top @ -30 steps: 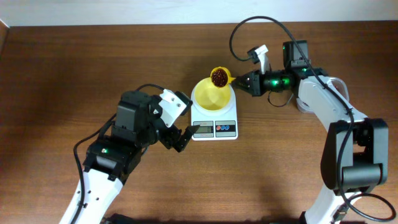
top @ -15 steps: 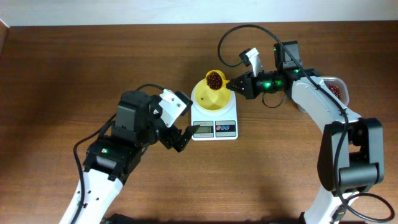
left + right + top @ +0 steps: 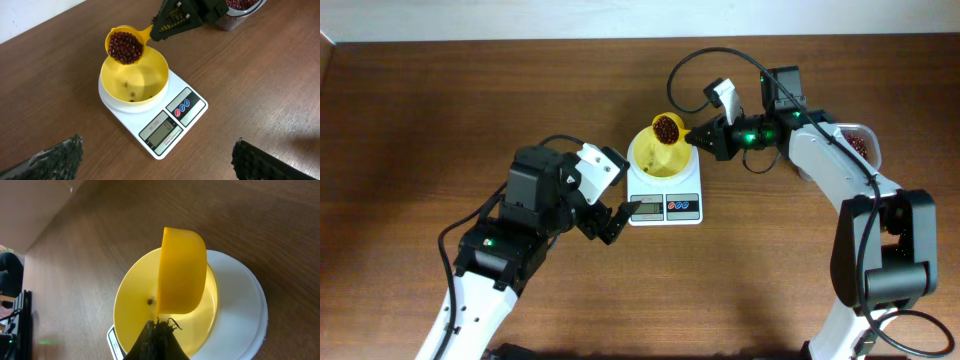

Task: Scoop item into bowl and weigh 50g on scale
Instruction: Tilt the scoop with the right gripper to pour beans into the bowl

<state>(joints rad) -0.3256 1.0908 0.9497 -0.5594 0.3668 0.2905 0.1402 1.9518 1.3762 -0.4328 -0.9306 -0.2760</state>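
Brown wood surface (image 3: 440, 120), nothing on it but the kit. Scale (image 3: 172, 122) sits mid-surface w/ the bowl (image 3: 155, 75) centred on its plate. Only a few beans lie in the bowl's bottom.

Right fingers (image 3: 172, 22) are pinched tight on the handle of the yellow scoop (image 3: 145, 32), just past the scale's far edge. The scoop cup hangs over the bowl's far rim, heaped w/ beans (image 3: 126, 47) and tipped a bit. Clear container (image 3: 860, 142) w/ the rest of the beans is well right of the scale.

Left fingers (image 3: 55, 160) are spread wide, holding nothing, on the near-left side of the scale.

Handling, my read: beans are hard, light, loose, so they'll roll and bounce. Pour slow, low over bowl centre. Scoop is stiff, light plastic; the grip at the handle end looks right. Bowl is light and could slide if nudged. Can't read the display from here.
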